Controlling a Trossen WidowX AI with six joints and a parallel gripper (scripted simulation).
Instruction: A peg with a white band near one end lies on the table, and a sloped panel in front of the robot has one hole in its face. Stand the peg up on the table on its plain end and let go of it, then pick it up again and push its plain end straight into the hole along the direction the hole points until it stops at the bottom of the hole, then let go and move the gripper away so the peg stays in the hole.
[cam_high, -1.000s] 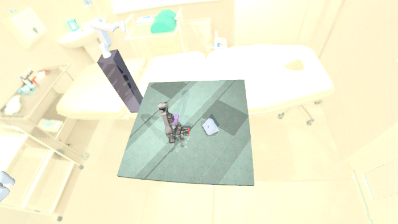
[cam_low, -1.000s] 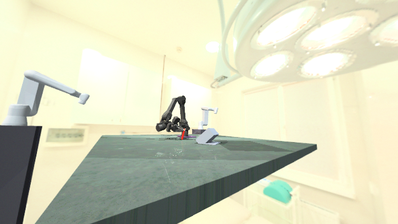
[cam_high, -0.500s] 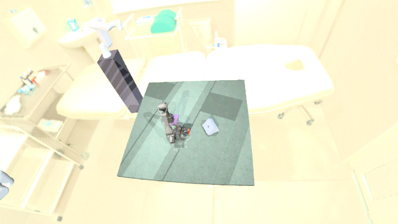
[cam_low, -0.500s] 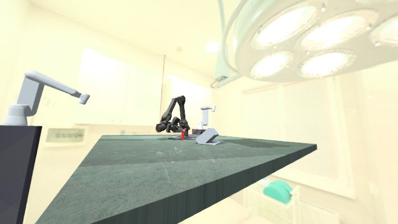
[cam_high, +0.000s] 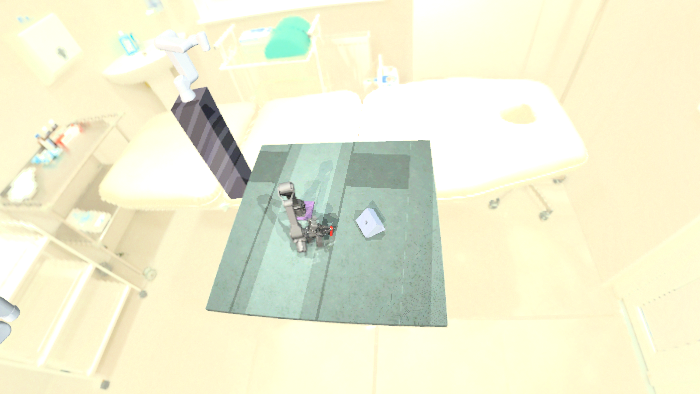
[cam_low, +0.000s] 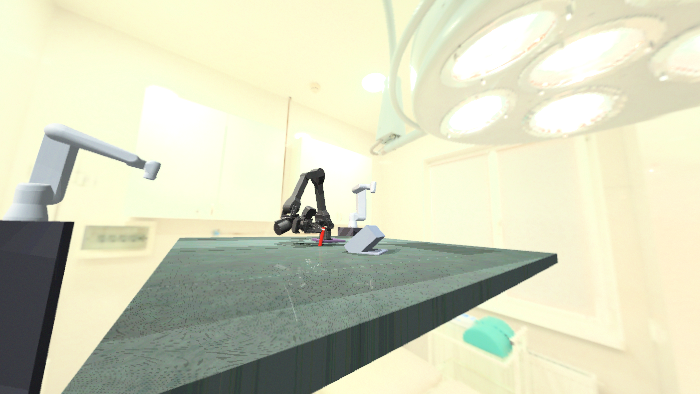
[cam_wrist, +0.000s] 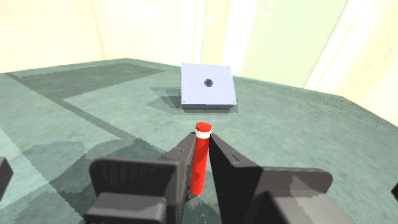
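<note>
The red peg (cam_high: 331, 231) (cam_low: 321, 239) (cam_wrist: 199, 167) has a white band near its upper end. It is close to upright, leaning slightly in the exterior view, with its plain end down at or just above the table; contact cannot be told. My gripper (cam_wrist: 202, 136) is shut on the peg just below the band, reaching out almost level. The pale blue-grey sloped panel (cam_high: 370, 225) (cam_low: 365, 239) (cam_wrist: 195, 92) stands apart from the peg, farther out. Its hole (cam_high: 366, 222) (cam_wrist: 208, 83) shows dark in the face turned toward my gripper.
The green table (cam_high: 380, 285) (cam_low: 300, 310) (cam_wrist: 280, 120) carries the arm on a purple base plate (cam_high: 308, 211). A dark pedestal (cam_high: 215, 145) with a pale arm stands beyond the table's edge. A large lamp (cam_low: 530, 75) hangs overhead in the exterior view.
</note>
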